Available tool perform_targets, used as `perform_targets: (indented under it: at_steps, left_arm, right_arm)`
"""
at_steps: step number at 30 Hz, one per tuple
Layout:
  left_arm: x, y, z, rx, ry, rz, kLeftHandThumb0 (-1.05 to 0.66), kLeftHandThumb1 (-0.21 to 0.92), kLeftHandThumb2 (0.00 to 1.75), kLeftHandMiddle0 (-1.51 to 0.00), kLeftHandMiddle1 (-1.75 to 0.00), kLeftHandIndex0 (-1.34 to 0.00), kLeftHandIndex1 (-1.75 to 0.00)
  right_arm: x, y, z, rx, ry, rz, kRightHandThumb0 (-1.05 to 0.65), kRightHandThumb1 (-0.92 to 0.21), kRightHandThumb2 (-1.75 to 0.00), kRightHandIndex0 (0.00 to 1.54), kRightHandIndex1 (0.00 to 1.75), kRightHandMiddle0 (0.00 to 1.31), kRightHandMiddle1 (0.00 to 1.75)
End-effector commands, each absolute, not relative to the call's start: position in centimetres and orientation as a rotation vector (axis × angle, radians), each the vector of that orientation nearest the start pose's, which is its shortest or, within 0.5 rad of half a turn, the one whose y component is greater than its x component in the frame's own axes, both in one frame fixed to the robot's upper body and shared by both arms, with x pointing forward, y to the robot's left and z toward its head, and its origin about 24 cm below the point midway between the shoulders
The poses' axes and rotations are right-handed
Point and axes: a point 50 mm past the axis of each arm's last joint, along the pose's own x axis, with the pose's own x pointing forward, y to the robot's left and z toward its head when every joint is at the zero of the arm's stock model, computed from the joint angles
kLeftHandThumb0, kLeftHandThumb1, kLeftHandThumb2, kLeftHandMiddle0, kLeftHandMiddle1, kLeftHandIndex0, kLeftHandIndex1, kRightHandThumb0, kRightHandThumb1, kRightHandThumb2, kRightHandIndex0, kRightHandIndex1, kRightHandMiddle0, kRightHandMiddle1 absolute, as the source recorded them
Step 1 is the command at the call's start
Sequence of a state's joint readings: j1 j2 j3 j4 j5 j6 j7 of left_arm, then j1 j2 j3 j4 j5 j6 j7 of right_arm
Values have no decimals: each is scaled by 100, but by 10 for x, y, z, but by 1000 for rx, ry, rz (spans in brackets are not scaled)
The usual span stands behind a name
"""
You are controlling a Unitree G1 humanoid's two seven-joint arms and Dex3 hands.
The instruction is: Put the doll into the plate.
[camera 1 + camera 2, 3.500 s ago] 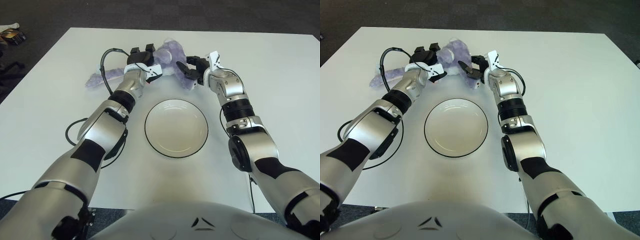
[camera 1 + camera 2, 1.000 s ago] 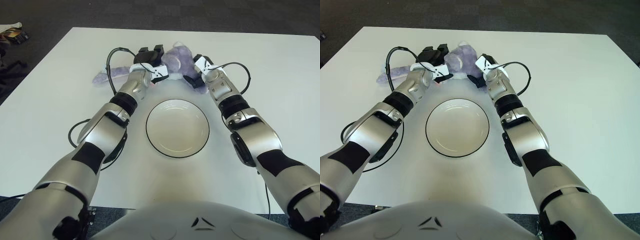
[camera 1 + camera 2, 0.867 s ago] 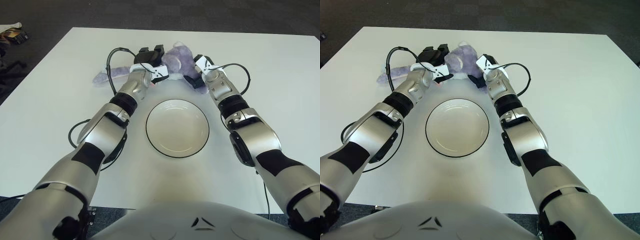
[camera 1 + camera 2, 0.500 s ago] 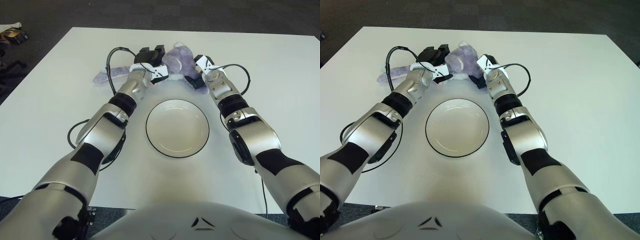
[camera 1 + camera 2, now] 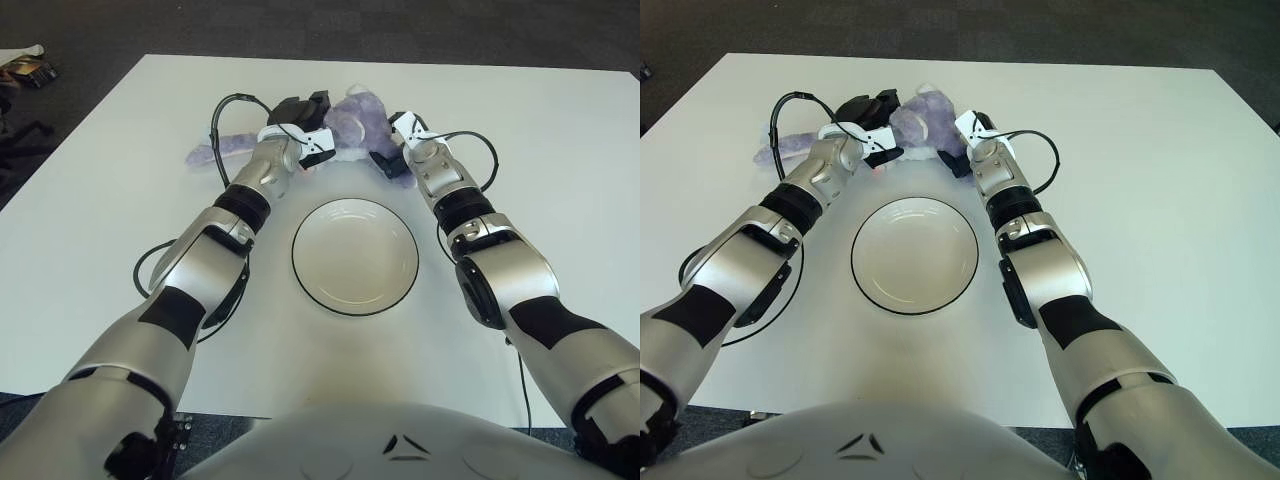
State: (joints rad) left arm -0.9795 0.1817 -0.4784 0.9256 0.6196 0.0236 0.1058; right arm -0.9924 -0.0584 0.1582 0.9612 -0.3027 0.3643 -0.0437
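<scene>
Your left hand (image 5: 300, 125) and right hand (image 5: 395, 150) both clasp the purple plush doll (image 5: 352, 118) beyond the empty plate (image 5: 355, 256) on the tabletop (image 5: 560, 200).

This looks like an office or a robot test room, not a home. A big, plain white desk (image 5: 560, 200) fills most of the view. Under it and past its far edge the floor is dark grey carpet (image 5: 420, 25) laid in squares, the kind used in work rooms. At the far left there is part of a black office chair base (image 5: 18, 135) on the carpet, and some small things (image 5: 22, 68) lie on the floor near it; what they are cannot be told. Black cables (image 5: 150, 275) loop from your arms above the desk.
</scene>
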Motion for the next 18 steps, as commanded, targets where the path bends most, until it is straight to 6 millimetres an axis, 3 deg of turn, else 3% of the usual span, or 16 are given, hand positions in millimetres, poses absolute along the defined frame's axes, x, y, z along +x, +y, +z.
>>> perform_targets:
  at_steps: [1,10,18]
  left_arm:
    - [393,73,118,1175,-175,-295,0,20,141,-73,-161,-50,-175]
    - [393,78,116,1165,-187,-265,0,16,146,-77,-161,-52,-175]
    - [393,81,117,1150,-203,-242,0,14,147,-82,-156,-53,-175]
  right_arm:
    - [388,-97,72,-618,432,134,0,17,-171,108,131,81,175]
    - [388,-98,76,-585,417,116,0,10,-170,100,150,71,175]
    - [389,-102,83,-566,375,118,0,9,-171,96,157,69,175]
